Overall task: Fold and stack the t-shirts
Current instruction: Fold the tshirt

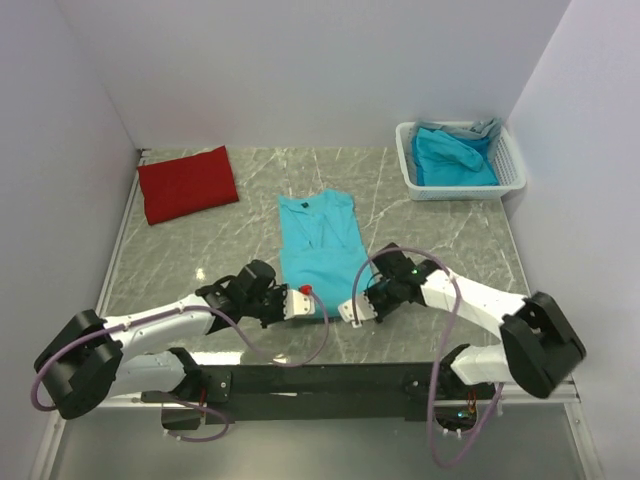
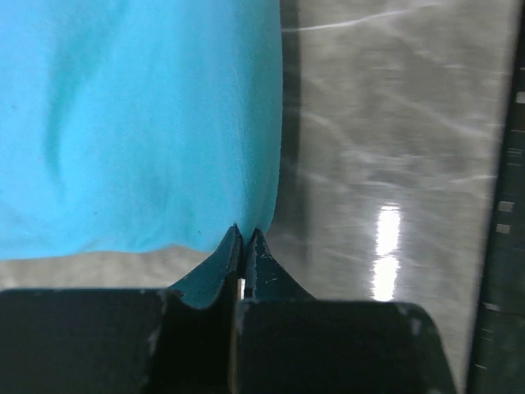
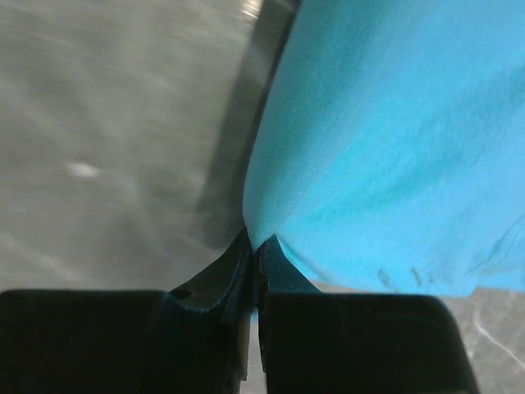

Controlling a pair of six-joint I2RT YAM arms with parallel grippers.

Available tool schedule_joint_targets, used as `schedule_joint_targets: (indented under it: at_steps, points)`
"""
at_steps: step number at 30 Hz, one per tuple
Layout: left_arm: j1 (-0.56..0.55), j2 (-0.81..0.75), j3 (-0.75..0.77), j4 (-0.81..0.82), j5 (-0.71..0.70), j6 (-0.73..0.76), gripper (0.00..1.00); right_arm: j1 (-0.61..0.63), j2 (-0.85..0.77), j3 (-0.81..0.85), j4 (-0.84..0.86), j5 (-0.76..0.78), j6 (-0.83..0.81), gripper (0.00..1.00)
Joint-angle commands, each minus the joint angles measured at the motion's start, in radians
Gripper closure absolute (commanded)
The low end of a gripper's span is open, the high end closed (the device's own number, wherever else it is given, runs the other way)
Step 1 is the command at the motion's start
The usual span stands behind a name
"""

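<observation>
Pinching the near end of the turquoise t-shirt (image 1: 318, 245), the left gripper (image 1: 306, 297) and right gripper (image 1: 351, 309) sit at lower centre of the overhead view, one at each near corner. Only the wrist views show each pair of jaws pressed together on cloth, with a dark shadow on the marble table (image 2: 394, 123) beside the edge. Only the overhead view shows the folded red t-shirt (image 1: 187, 183) at upper left and the turquoise shirts (image 1: 452, 158) heaped in the white basket (image 1: 460, 193) at upper right.
</observation>
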Motion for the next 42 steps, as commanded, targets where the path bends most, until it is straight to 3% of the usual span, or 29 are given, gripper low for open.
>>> schedule_joint_targets:
  at_steps: [1,5,10,19,24,33,42]
  points:
    - [-0.052,-0.029,0.001,-0.078,0.069,-0.060,1.00,0.029,-0.122,-0.060,-0.151,-0.059,0.031,1.00]
    - [-0.067,-0.075,-0.005,-0.042,-0.025,-0.063,1.00,0.032,-0.177,-0.051,-0.151,-0.062,0.111,1.00]
    - [0.025,-0.047,0.075,0.014,-0.029,-0.024,1.00,0.012,-0.128,0.067,-0.134,-0.025,0.178,1.00]
    - [0.275,0.141,0.256,0.101,0.039,0.067,1.00,-0.102,0.079,0.403,-0.076,0.042,0.297,1.00]
    - [0.368,0.342,0.395,0.196,0.014,0.076,1.00,-0.131,0.278,0.606,-0.027,0.117,0.399,1.00]
    - [0.401,0.623,0.650,0.299,-0.151,0.026,1.00,-0.146,0.519,0.814,0.125,0.294,0.562,1.00]
    - [0.407,0.755,0.790,0.288,-0.151,0.032,1.00,-0.161,0.625,0.894,0.211,0.363,0.626,1.00]
